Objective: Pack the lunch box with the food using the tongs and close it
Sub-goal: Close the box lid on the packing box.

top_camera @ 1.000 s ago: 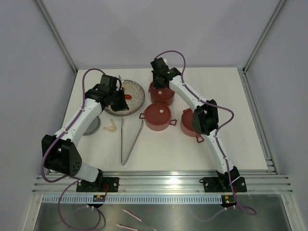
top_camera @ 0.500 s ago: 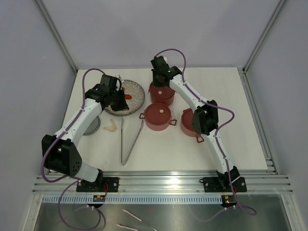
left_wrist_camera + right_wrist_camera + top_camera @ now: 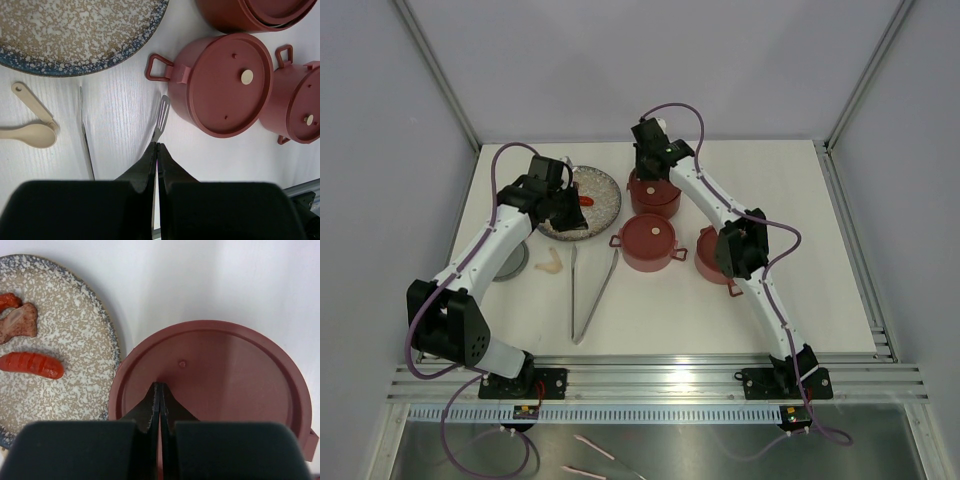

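Three dark-red lunch box tiers stand lidded: a back one (image 3: 656,196), a middle one (image 3: 648,241) (image 3: 222,85) and a right one (image 3: 713,255) (image 3: 300,105). My right gripper (image 3: 650,170) (image 3: 160,385) is shut, its tips low over the back tier's red lid (image 3: 220,375), and nothing shows between them. Food lies on the speckled plate (image 3: 600,190) (image 3: 60,390): a red sausage piece (image 3: 32,365) (image 3: 585,200), a brown piece (image 3: 20,322) and a red bit (image 3: 7,301). The tongs (image 3: 588,295) (image 3: 161,116) lie flat on the table. My left gripper (image 3: 563,207) (image 3: 157,145) is shut and empty above them, near the plate's front edge.
Cream measuring spoons (image 3: 31,134) (image 3: 550,265) lie left of the tongs. A grey disc (image 3: 510,265) sits partly under the left arm. The right arm's elbow (image 3: 740,250) hangs over the right tier. Aluminium rails border the table on the front and right sides.
The right arm's elbow has drifted slightly left and its wrist nudged over the back tier. The left arm, tongs and other two tiers have not moved; the back tier has shifted slightly left.
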`<state>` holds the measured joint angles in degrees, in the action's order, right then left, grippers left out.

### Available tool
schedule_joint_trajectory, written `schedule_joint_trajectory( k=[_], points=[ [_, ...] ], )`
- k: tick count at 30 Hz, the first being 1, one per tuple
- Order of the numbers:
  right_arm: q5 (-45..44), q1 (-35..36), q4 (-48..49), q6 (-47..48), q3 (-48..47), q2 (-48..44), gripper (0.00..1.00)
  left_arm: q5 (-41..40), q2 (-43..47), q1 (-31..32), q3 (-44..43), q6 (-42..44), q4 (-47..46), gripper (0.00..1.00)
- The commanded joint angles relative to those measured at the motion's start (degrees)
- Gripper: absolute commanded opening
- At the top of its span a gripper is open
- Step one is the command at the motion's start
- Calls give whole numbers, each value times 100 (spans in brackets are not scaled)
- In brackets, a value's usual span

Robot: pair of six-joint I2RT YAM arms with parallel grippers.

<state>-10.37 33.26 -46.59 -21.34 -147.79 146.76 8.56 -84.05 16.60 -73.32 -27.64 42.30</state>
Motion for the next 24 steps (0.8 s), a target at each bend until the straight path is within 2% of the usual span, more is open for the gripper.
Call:
schedule_joint_trajectory(
  k=[1, 4, 12, 15, 19, 23, 24],
  points=[
    [-378, -100, -466, -212, 468, -50, 0, -21, 161, -25, 90, -5, -170, 0],
    [-431, -100, -281, -203, 812, -340, 0, 6, 135, -16, 81, -5, -179, 0],
    [-422, -100, -772, -142, 400, -315, 0, -3, 135, -16, 90, 4, -179, 0],
    [-274, -100, -660, -98, 399, -411, 0, 14, 126, -16, 107, -5, -196, 0],
    [-360, -82, -27, -37, 1241, -1112, 6, 6, 117, -16, 107, 4, -196, 0],
    [-536, -100, 36, 60, 1182, -1360, 9, 6, 126, -17, 116, 13, -205, 0],
    [-588, -117, -43, 78, 1130, -1369, 13, 14, 108, -16, 99, -5, -222, 0]
  ],
)
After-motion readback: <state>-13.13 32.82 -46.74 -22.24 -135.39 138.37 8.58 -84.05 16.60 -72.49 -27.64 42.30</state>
